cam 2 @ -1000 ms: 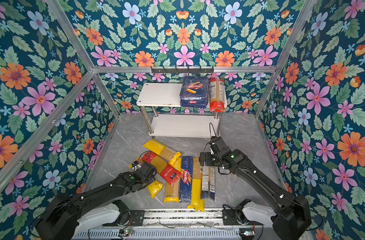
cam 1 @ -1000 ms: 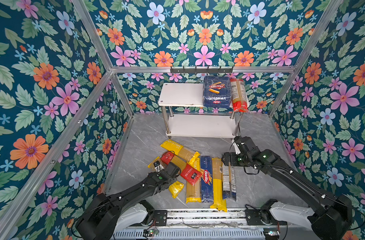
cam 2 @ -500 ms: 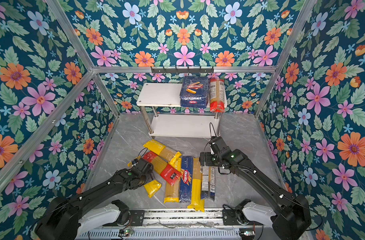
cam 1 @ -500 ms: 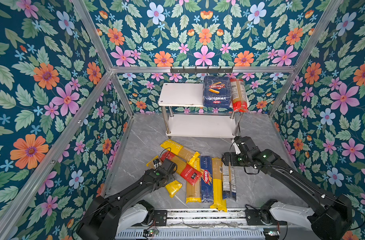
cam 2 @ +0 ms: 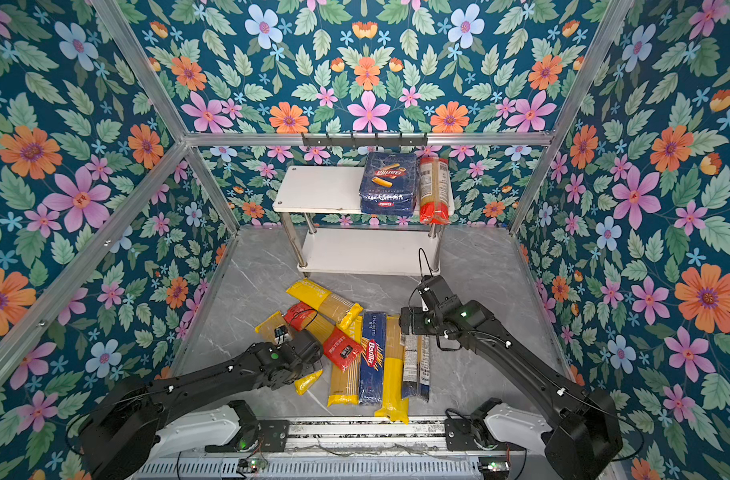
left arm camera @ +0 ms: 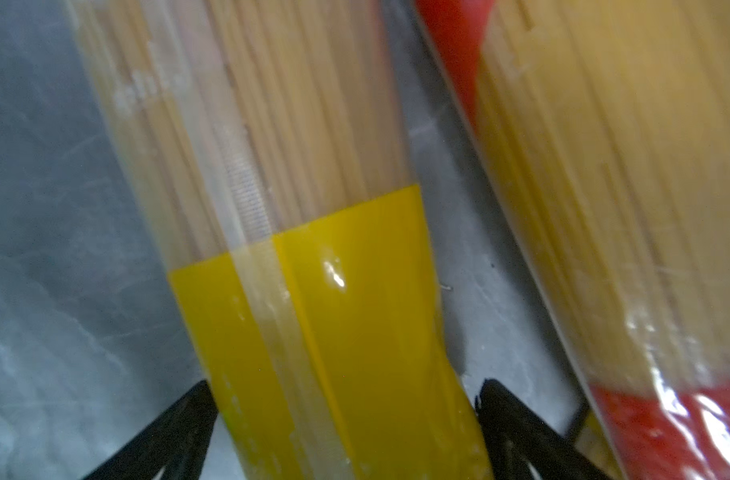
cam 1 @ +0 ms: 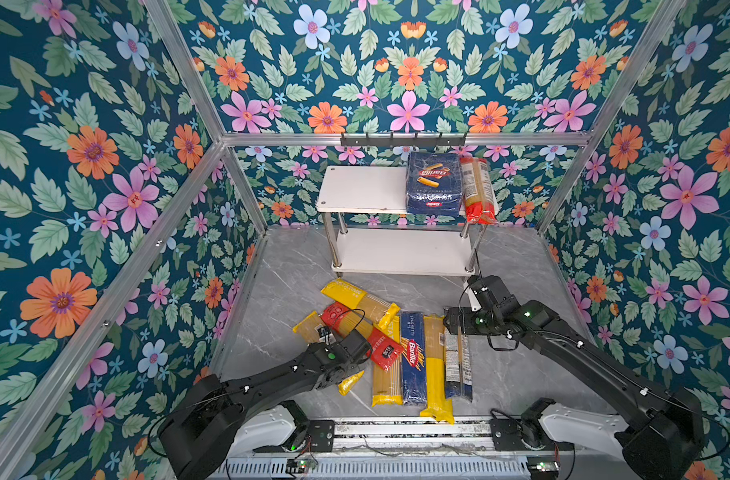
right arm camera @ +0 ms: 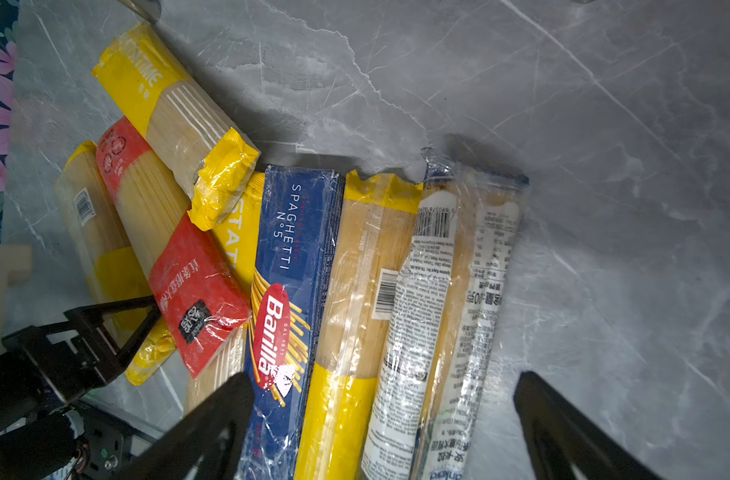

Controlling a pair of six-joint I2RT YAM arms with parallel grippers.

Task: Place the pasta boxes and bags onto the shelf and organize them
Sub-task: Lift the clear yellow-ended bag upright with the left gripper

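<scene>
The shelf is seen at the back of the grey marble tabletop: two white boards joined by four shiny metal posts. Seven packs are left in a loose heap on the tabletop in front of it, between the arms.

Four packs are lined up side by side: the STAT bag, yellow; the blue spaghetti box, narrow, Barilla logo up; the long yellow bag; and the dark-ended bag, clear with white print. Left of these, three are laid at a slant. The slanted yellow bag is on top and the red bag is under its end. The leftmost bag, clear with yellow ends, is a little apart from the red bag.

The left end effector is seen open, one finger at each side of the leftmost bag's yellow end, not clamped. The right end effector is spread wide above the box, long yellow bag and dark-ended bag, with nothing gripped.

Against a second ago, the left jaws have been widened. The packs, shelf and right arm are seen as before.

On the shelf's top board, at its right end, the wide dark-blue rigatoni pack is laid flat. The shelf bag, red-ended spaghetti, is touching its right side, with its red end over the front edge.
</scene>
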